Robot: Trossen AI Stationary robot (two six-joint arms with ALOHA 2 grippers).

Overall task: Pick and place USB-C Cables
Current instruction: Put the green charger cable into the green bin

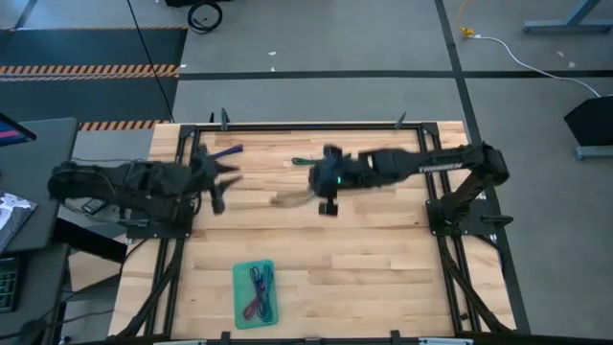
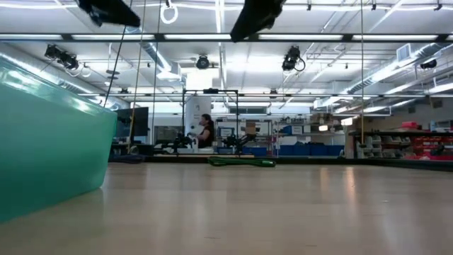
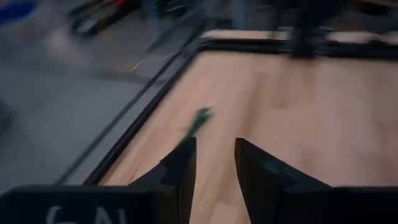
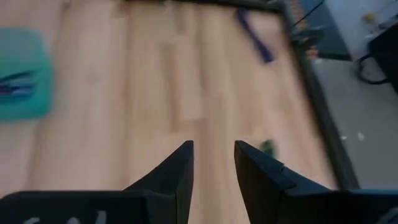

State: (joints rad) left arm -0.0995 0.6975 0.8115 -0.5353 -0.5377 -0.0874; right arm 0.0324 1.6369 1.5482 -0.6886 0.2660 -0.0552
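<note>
Hovering with fingers apart and empty, right end effector (image 1: 317, 185) should drop squarely over the thin dark-green coiled cable (image 1: 305, 161) at twelve o'clock

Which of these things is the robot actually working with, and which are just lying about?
Part of the job:
- blue cable, far end of the table, by the left pincer
- green cable, far end, by the right arm
- cables already in the teal tray
- right pincer; both pincers are open and empty

Just lying about:
- white cable on the floor
- person in the room behind
</note>
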